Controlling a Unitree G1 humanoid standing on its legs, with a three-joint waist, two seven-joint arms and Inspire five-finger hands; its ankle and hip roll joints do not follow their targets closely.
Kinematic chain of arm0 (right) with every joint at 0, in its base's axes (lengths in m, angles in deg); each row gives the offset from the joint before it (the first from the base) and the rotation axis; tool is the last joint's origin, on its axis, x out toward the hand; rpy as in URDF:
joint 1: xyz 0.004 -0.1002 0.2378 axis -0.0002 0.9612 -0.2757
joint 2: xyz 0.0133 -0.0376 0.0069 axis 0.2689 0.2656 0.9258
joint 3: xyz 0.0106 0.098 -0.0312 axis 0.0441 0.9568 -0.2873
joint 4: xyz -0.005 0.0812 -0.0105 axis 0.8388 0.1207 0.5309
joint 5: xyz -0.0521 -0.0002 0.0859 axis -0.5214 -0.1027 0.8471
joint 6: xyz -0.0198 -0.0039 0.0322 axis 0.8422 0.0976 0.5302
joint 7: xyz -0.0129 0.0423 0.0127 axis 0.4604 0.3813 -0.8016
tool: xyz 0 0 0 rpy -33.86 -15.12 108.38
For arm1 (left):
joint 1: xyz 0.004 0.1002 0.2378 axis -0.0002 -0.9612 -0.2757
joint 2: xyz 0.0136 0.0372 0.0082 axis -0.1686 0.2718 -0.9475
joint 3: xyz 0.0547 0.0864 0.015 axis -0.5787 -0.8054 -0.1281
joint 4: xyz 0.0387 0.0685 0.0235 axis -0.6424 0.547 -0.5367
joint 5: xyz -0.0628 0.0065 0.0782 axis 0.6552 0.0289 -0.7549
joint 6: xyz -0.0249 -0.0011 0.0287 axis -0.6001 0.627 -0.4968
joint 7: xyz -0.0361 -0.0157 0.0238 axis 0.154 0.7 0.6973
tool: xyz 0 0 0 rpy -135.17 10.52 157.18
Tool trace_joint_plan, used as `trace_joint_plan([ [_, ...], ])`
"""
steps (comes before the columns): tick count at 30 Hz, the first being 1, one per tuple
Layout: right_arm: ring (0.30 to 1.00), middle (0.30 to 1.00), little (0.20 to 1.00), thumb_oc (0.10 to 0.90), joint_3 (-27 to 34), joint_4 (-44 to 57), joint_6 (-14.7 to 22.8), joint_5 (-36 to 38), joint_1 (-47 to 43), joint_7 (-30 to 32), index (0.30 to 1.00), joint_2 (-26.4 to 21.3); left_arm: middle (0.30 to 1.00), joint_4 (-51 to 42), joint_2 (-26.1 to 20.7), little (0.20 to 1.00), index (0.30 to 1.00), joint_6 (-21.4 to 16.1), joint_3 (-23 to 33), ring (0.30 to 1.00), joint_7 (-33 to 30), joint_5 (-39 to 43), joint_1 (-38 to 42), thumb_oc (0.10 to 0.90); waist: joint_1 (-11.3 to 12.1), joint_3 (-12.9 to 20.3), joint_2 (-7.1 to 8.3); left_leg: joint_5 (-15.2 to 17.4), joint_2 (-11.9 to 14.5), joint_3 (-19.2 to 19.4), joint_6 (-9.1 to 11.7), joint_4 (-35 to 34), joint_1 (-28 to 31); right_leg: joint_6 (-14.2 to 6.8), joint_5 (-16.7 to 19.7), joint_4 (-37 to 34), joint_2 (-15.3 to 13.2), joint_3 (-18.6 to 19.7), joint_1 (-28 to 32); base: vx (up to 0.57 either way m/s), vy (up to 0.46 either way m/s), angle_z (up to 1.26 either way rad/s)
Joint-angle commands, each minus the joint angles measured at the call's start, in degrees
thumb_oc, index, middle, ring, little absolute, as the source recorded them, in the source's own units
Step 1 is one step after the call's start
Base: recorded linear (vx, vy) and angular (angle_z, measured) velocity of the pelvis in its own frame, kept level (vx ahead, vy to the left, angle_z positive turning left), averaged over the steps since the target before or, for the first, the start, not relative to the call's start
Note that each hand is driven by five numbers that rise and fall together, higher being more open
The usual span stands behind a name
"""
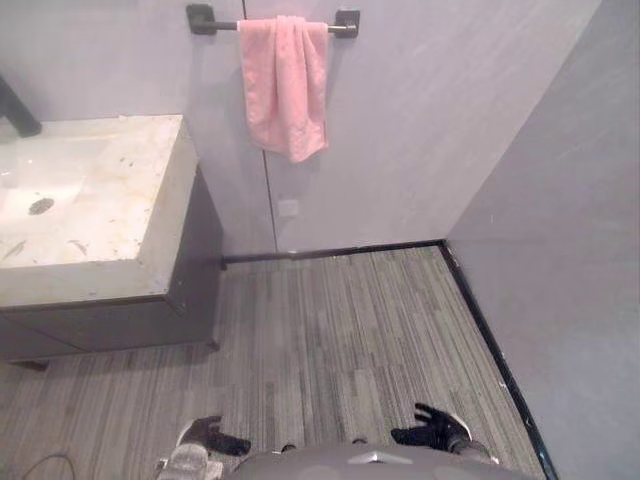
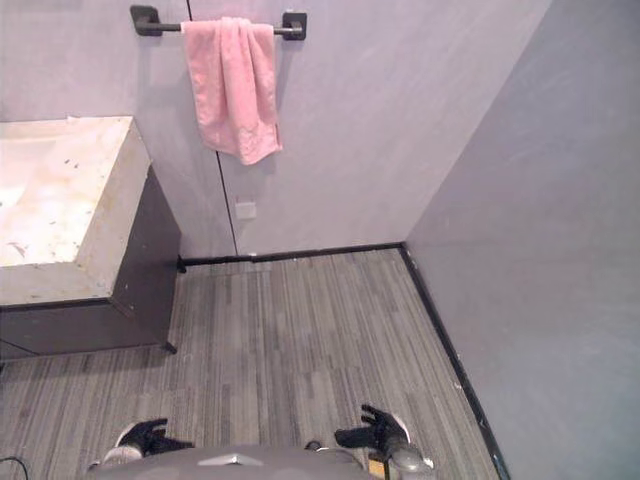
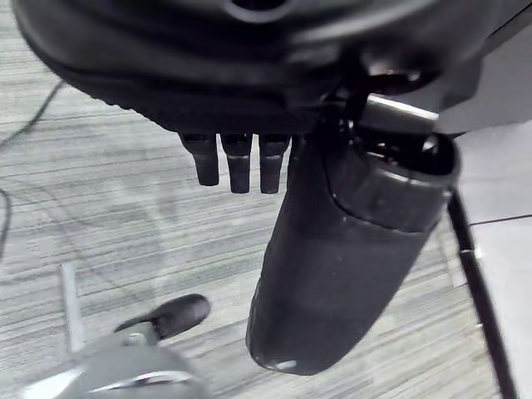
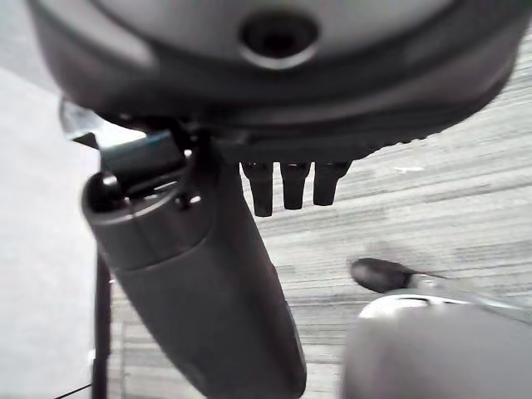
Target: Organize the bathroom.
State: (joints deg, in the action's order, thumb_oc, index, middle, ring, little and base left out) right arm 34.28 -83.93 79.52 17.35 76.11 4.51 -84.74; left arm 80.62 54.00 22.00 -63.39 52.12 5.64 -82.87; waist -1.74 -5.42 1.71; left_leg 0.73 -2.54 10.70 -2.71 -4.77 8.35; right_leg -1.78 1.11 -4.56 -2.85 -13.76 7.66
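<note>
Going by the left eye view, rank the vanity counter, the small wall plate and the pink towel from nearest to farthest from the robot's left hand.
From the left hand, low near the view's bottom edge:
1. Vanity counter, ahead on the left side.
2. Small wall plate, low on the back wall beside the counter.
3. Pink towel, high on the back wall, draped over the towel bar.

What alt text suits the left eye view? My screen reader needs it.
A pink towel hangs bunched on a dark wall bar, above a striped grey floor. A pale vanity stands at left; both hands, left and right, hang low, open and empty.
</note>
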Motion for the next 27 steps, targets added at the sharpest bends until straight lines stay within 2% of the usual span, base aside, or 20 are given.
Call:
trace_joint_plan([
  [1,0.900,0.900,0.900,0.800,-1.3,7.2,4.9,1.0,-4.9,3.0,0.900,-5.0,0.900,-4.6,-3.3,0.900,0.900,-2.5,0.0,0.900,-2.1,2.5,6.1,0.800,-0.2,1.5,-1.25,0.6,2.4,-0.4,2.3,-0.2,-1.7,-3.8,-0.9,2.0,0.2,0.2,-1.0,-0.02,0.055,0.00],
  [5,0.900,0.900,0.900,0.800,-1.5,20.1,6.0,1.6,-5.2,6.5,0.900,-6.9,0.900,-15.0,-5.8,0.900,0.900,-0.7,0.5,0.900,-3.0,3.5,7.5,0.800,-1.1,1.3,-1.82,0.7,2.1,0.1,1.9,-0.2,-1.6,-3.9,-0.8,2.8,-0.1,0.9,-1.8,-0.01,0.063,-0.01],
  [6,0.900,0.900,0.900,0.800,-1.4,26.2,5.8,1.1,-4.8,7.7,0.900,-7.5,0.900,-20.1,-6.9,0.900,0.900,-0.1,0.8,0.900,-3.2,3.8,7.9,0.800,-1.5,1.3,-2.04,0.8,2.0,0.3,1.7,-0.2,-1.5,-4.0,-0.8,3.2,-0.2,1.3,-2.1,0.01,0.062,-0.02],
  [7,0.900,0.900,0.900,0.800,-1.3,27.3,6.8,0.3,-4.7,8.0,0.900,-7.6,0.900,-21.2,-7.2,0.900,0.900,-0.8,0.8,0.900,-3.3,3.7,7.9,0.800,-1.6,1.3,-2.10,0.8,1.9,0.3,1.7,-0.2,-1.4,-4.0,-0.8,3.3,-0.2,1.4,-2.2,0.01,0.071,-0.03],
  [8,0.900,0.900,0.900,0.800,-1.3,32.0,6.7,-0.7,-4.6,8.8,0.900,-8.3,0.900,-26.9,-8.4,0.900,0.900,0.4,0.9,0.900,-4.4,5.4,8.2,0.800,-1.8,1.2,-2.32,0.9,1.9,0.5,1.6,-0.2,-1.3,-4.1,-0.9,3.7,-0.4,1.7,-2.4,0.01,0.049,-0.02],
  [10,0.900,0.900,0.900,0.800,-0.9,35.9,8.3,-1.7,-4.4,9.0,0.900,-8.5,0.900,-32.2,-9.2,0.900,0.900,-0.3,1.7,0.900,-4.4,6.4,8.6,0.800,-1.9,1.1,-2.54,0.9,1.8,0.5,1.4,-0.2,-1.3,-4.2,-1.2,4.5,-0.5,1.8,-2.6,0.02,0.049,-0.04],
  [12,0.900,0.900,0.900,0.800,-0.4,39.7,8.3,-2.3,-4.7,9.4,0.900,-8.7,0.900,-38.4,-9.9,0.900,0.900,1.5,2.6,0.900,-5.8,6.8,9.1,0.800,-1.9,0.8,-2.67,0.9,1.7,0.5,1.0,-0.2,-1.3,-4.4,-1.4,6.7,-0.9,1.8,-3.4,0.01,0.040,-0.05],
  [14,0.900,0.900,0.900,0.800,-0.1,44.2,11.6,-3.3,-6.0,10.6,0.900,-9.0,0.900,-44.9,-10.4,0.900,0.900,1.2,3.3,0.900,-6.6,9.0,11.0,0.800,-2.0,-0.2,-2.64,1.0,1.4,0.9,0.0,-0.2,-1.4,-5.9,-0.2,15.0,-2.5,1.4,-6.6,0.00,0.070,-0.07],
  [15,0.900,0.900,0.900,0.800,-0.1,47.7,12.4,-4.1,-7.7,13.1,0.900,-9.2,0.900,-49.5,-10.6,0.900,0.900,1.6,2.7,0.900,-8.3,8.7,13.4,0.800,-2.1,-1.4,-2.83,0.8,1.4,0.8,-0.5,-0.2,-1.5,-6.7,3.9,24.6,-4.6,1.6,-12.1,-0.02,0.061,-0.05],
  [16,0.900,0.900,0.900,0.800,-0.1,47.9,12.8,-4.2,-7.9,13.4,0.900,-9.2,0.900,-49.7,-10.6,0.900,0.900,1.1,2.6,0.900,-8.4,8.4,13.6,0.800,-2.1,-1.4,-2.89,0.7,1.4,0.8,-0.5,-0.2,-1.7,-6.7,4.5,25.3,-4.8,1.7,-12.8,-0.01,0.049,-0.08],
  [18,0.900,0.900,0.900,0.800,-0.1,50.4,14.0,-3.9,-9.7,15.9,0.900,-9.9,0.900,-53.4,-10.3,0.900,0.900,0.3,1.5,0.900,-9.0,6.4,15.9,0.800,-1.9,-2.7,-3.42,0.2,2.1,0.1,-0.2,-0.2,-1.7,-6.6,5.4,33.3,-5.5,2.6,-15.7,0.06,-0.005,0.03],
  [19,0.900,0.900,0.900,0.800,-0.1,51.3,14.5,-4.0,-10.4,16.5,0.900,-9.9,0.900,-55.5,-9.9,0.900,0.900,0.7,1.2,0.900,-9.3,5.6,16.6,0.800,-1.8,-3.0,-3.25,0.2,2.1,-0.3,0.0,-0.2,-1.6,-6.6,5.7,33.5,-5.7,2.9,-16.1,0.20,-0.138,0.13],
  [21,0.900,0.900,0.900,0.800,0.0,53.7,16.4,-7.1,-12.0,17.3,0.900,-9.8,0.900,-59.8,-9.0,0.900,0.900,-0.4,1.1,0.900,-11.1,2.7,17.7,0.800,-1.7,-3.0,-2.08,0.9,1.8,-1.8,0.8,-0.2,-0.6,-6.7,5.8,26.1,-6.0,3.3,-15.6,0.25,-0.216,0.13],
  [22,0.900,0.900,0.900,0.800,0.0,54.0,16.5,-7.6,-12.1,17.3,0.900,-9.9,0.900,-60.2,-8.9,0.900,0.900,-0.4,1.2,0.900,-11.3,2.4,17.7,0.800,-1.8,-3.0,-2.00,1.1,1.9,-2.0,0.9,-0.2,-0.4,-6.7,5.7,24.4,-5.9,3.2,-15.1,0.23,-0.219,0.13],
  [24,0.900,0.900,0.900,0.800,0.4,57.1,15.8,-7.9,-12.9,16.9,0.900,-10.8,0.900,-62.9,-9.3,0.900,0.900,-1.4,1.6,0.900,-13.2,-0.5,17.9,0.800,-2.0,-2.5,-1.17,2.3,2.1,-2.4,1.5,-0.2,0.6,-6.8,5.7,14.7,-6.5,3.6,-14.3,0.29,-0.280,0.11],
  [25,0.900,0.900,0.900,0.800,0.8,59.3,15.4,-8.1,-13.2,16.3,0.900,-11.5,0.900,-65.0,-9.5,0.900,0.900,-1.9,2.1,0.900,-14.7,-0.2,17.6,0.800,-2.3,-2.1,-0.84,3.7,2.8,-2.5,2.0,-0.2,1.7,-7.2,7.2,7.8,-6.7,3.8,-13.3,0.31,-0.299,0.16],
  [27,0.900,0.900,0.900,0.800,0.6,61.4,14.6,-10.1,-14.4,16.5,0.900,-12.4,0.900,-66.3,-9.7,0.900,0.900,-3.6,2.8,0.900,-17.1,-2.3,17.1,0.800,-2.6,-1.8,-0.27,5.2,3.1,-2.3,2.2,-0.2,3.2,-8.0,9.7,3.6,-7.1,4.1,-13.6,0.33,-0.316,0.24],
])
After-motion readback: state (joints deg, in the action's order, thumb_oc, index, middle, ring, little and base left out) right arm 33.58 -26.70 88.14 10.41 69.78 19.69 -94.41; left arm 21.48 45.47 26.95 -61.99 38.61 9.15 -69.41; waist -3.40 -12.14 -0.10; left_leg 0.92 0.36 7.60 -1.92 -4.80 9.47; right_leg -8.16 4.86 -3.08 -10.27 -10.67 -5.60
